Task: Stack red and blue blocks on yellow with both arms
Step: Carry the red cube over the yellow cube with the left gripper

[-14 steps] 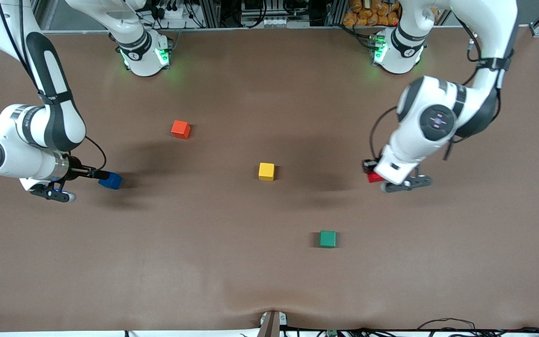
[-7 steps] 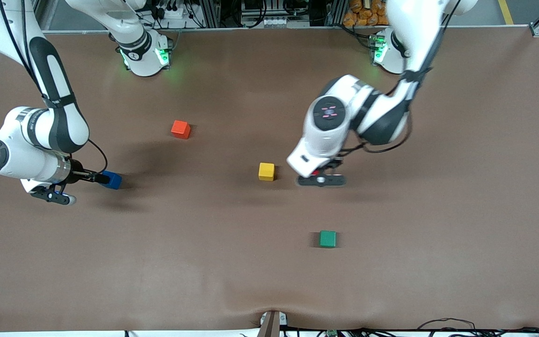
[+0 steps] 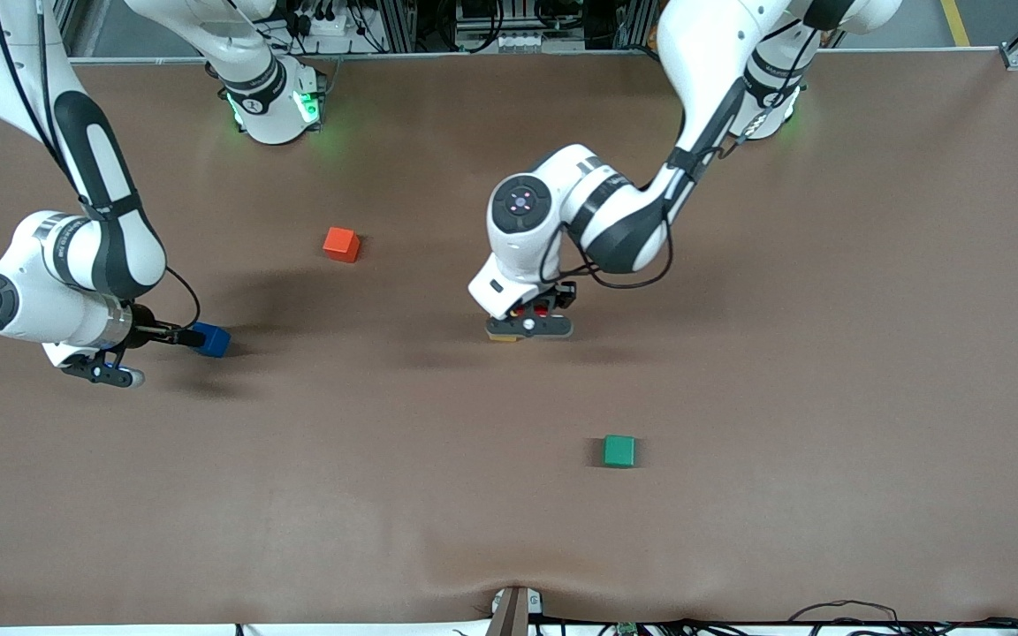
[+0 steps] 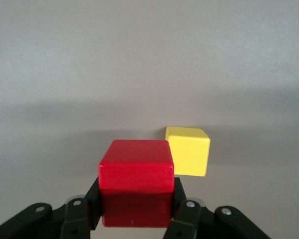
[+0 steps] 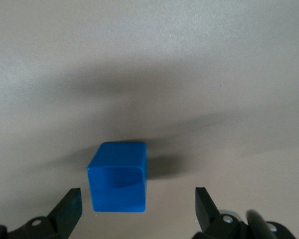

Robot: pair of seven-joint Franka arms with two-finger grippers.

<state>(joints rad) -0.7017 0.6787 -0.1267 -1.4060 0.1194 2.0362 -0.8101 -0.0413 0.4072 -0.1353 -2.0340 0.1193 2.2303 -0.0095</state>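
My left gripper [image 3: 528,320] is shut on the red block [image 4: 134,164], which it holds in the air at the middle of the table. The red block also shows in the front view [image 3: 537,309]. The yellow cube [image 4: 188,149] sits on the table just below and a little to one side of the held block. In the front view only a sliver of the yellow cube [image 3: 498,336] shows under the hand. My right gripper [image 5: 137,199] is open above the blue block [image 5: 118,177], its fingers well apart on either side. The blue block [image 3: 211,340] rests on the table toward the right arm's end, beside the right gripper [image 3: 111,364].
An orange-red cube [image 3: 341,244] lies farther from the front camera, between the blue block and the yellow cube. A green cube [image 3: 619,450] lies nearer to the front camera than the yellow cube. The brown table [image 3: 827,397] is otherwise bare.
My left arm has carried the red block from the left arm's end of the table to the middle, over the yellow cube. The right arm has barely moved.
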